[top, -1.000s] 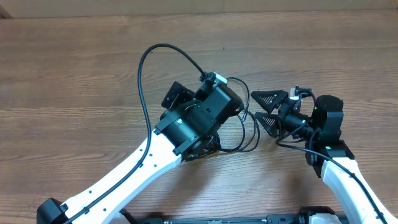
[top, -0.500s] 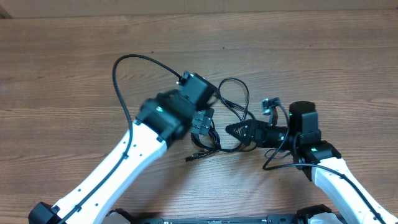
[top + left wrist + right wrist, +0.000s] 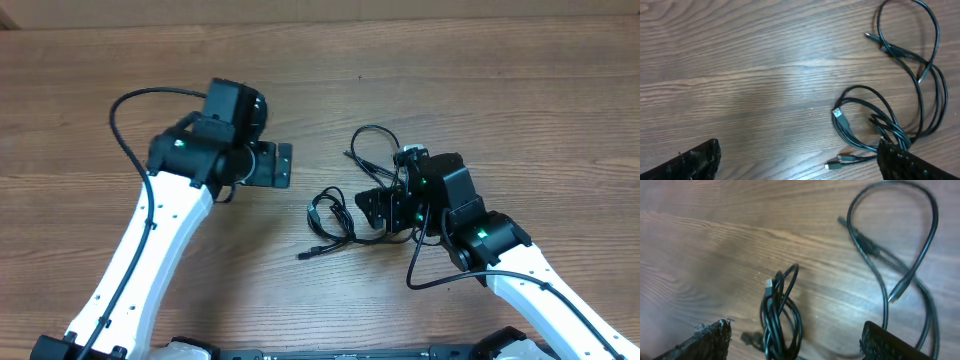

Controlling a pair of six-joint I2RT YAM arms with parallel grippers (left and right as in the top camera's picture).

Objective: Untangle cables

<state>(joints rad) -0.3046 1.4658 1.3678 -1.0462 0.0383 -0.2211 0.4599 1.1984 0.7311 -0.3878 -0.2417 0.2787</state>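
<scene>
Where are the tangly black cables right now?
In the overhead view, the cables lie on the wooden table near the middle, right at the right arm's fingers; the left arm's fingers are off to their left.

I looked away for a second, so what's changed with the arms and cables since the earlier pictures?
The left gripper pulled back off the cables toward the left, jaws wide open. The right gripper swung in from the right and now hangs over them, open, gripping nothing. The cables stayed about where they lay.
</scene>
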